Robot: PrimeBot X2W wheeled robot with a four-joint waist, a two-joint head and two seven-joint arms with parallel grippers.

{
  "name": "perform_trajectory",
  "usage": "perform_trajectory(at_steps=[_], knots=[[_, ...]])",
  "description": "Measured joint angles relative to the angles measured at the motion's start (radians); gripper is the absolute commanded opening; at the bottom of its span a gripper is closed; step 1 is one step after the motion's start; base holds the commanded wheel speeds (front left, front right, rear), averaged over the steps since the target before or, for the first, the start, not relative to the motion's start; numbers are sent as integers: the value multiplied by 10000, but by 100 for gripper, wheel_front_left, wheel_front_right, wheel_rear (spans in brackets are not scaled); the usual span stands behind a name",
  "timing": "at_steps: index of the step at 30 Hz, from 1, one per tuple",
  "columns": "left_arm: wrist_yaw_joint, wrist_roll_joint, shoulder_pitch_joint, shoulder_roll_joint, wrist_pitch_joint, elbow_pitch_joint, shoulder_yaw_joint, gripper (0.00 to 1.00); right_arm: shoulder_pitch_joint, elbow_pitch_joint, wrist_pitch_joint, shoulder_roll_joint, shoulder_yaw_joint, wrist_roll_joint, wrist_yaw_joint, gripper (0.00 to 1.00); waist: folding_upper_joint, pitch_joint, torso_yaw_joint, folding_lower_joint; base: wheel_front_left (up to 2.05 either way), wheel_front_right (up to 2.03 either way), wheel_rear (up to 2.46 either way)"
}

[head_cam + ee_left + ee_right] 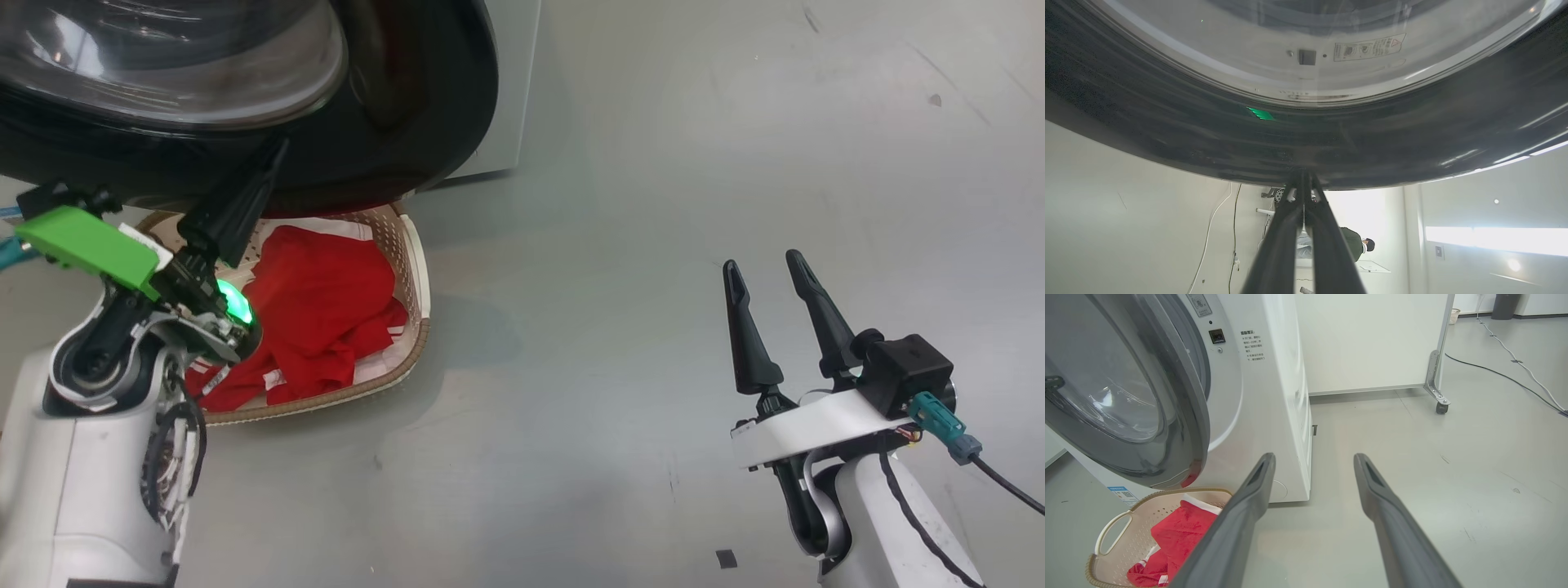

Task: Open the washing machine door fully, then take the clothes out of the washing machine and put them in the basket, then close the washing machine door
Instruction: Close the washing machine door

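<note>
Left fingers (245,200), pressed together, at glossy black ring of round glass washing machine door (424,106), ajar over cream basket (418,318) w/ red clothes (326,302). Likely heavy, slick: push rim. Right fingers (747,327) spread.

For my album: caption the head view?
Red clothes lie in the basket; shut left claw at the black-ringed door.

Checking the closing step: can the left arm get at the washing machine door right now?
Probably yes: the shut left gripper has its tips right at the washing machine door, nothing between.
</note>
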Motion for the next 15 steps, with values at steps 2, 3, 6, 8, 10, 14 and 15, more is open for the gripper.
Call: perform_trajectory(at_steps=[2,3,6,8,10,14,15], knots=[[0,-8,333,-40,2,-21,71,22,82,63,0,0,0,-25,4,100,0,-125,132,0,0,0,0],[0,-10,516,-69,0,-88,140,37,114,100,0,0,-2,-27,8,100,0,-192,194,0,0,0,0],[0,-8,1014,-130,-25,-453,343,70,155,169,0,0,-35,-113,33,100,0,-417,375,0,0,0,0],[0,-4,1302,-199,-136,-686,512,100,235,226,0,0,-81,-115,35,100,0,-566,497,0,0,0,0],[0,-2,1589,-380,-389,-963,828,100,369,301,-2,-2,-146,-127,50,100,0,-711,628,0,0,0,0],[-2,31,2204,-579,-869,-1496,1371,100,533,378,-2,-2,-178,-201,96,100,0,-1024,873,0,0,0,0],[-2,56,2382,-604,-1009,-1605,1513,100,551,416,-2,-2,-178,-205,111,100,0,-1107,926,0,0,0,0]])
